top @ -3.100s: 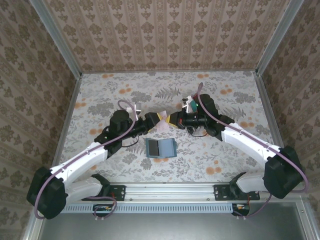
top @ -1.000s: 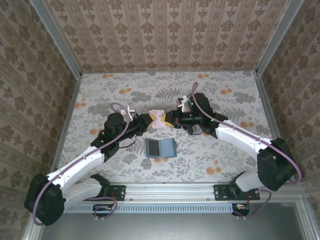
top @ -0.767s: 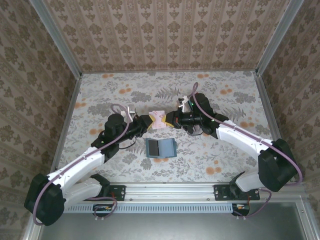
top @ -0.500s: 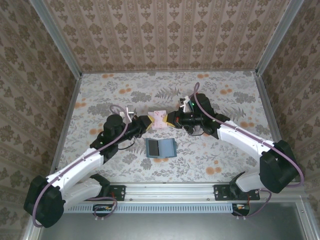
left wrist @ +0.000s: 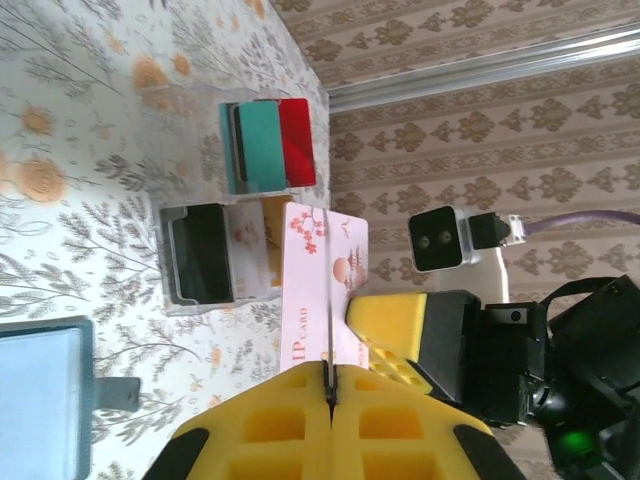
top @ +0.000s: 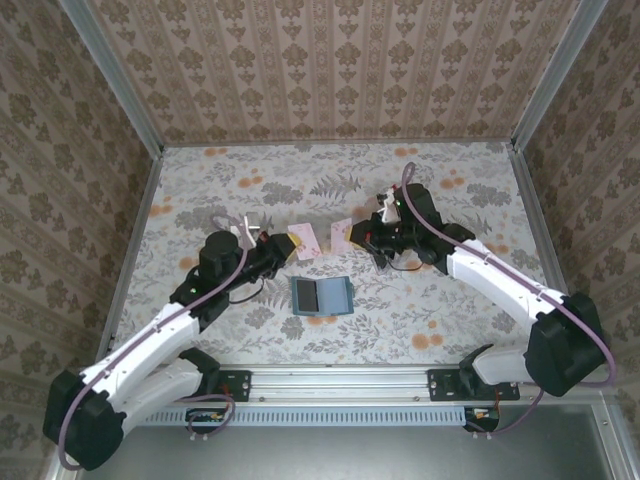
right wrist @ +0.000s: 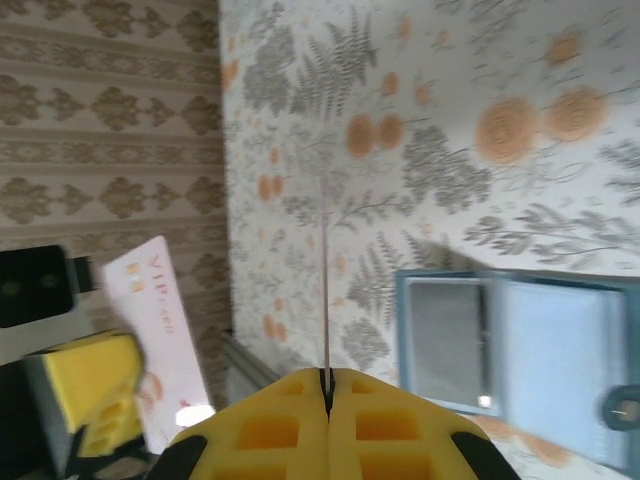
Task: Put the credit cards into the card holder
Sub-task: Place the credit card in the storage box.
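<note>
two pink vip cards are held off the table [top: 470, 200], near each other but apart. the left pink card [top: 302, 241] is pinched in the left gripper [top: 288, 246], the right pink card [top: 342, 236] in the right gripper [top: 356, 238]. a teal card [left wrist: 257, 145] and a red card [left wrist: 297, 142] are seen standing overlapped, with a dark card [left wrist: 200, 265] just beside them in a clear rack [left wrist: 170, 300]. the card holder [top: 321, 296] is laid open and flat, its grey pocket on the left.

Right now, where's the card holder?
Top view: card holder lies open on the table, centred, just nearer the bases than the left gripper and right gripper.
</note>
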